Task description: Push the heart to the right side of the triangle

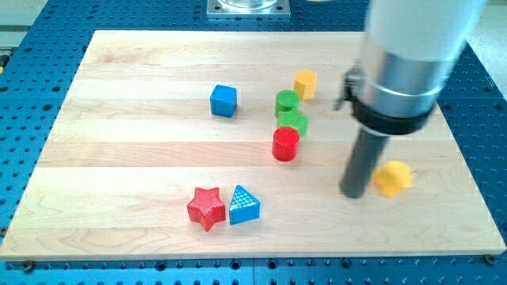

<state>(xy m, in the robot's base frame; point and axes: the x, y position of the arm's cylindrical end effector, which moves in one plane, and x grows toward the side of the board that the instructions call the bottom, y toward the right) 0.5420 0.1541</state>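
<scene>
The yellow heart (394,178) lies on the wooden board at the view's right. My tip (354,193) rests on the board just to the heart's left, touching or nearly touching it. The blue triangle (244,206) lies near the view's bottom centre, well to the left of my tip and the heart. A red star (207,208) sits against the triangle's left side.
A red cylinder (285,144) stands at the centre, with two green blocks (292,121) (287,100) just above it. A second yellow block (305,83) lies further up. A blue cube (224,100) sits up and to the left. The board's right edge (467,158) is close to the heart.
</scene>
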